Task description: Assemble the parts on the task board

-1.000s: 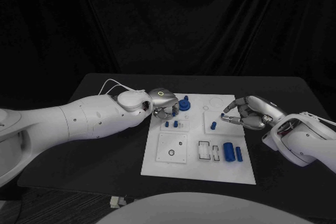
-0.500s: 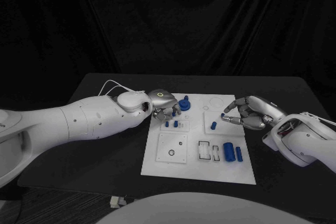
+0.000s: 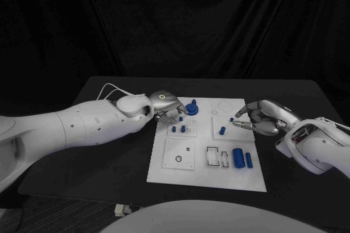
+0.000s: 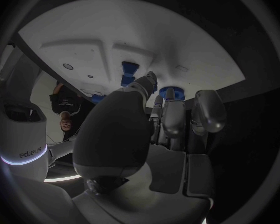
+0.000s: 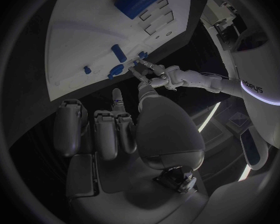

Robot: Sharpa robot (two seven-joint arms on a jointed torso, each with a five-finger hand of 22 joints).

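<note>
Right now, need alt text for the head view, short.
White task board on a black table, small blue parts on it. The left robot hand is at its far left corner by a blue part; the right robot hand hovers at its right edge.

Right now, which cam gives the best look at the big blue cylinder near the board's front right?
Head view: the big blue cylinder lies unobstructed on the task board, beside a slimmer blue part. The right wrist view shows it too, but warped near the circle's rim. In the left wrist view I can't pick it out; the left hand blocks much of the board.
</note>
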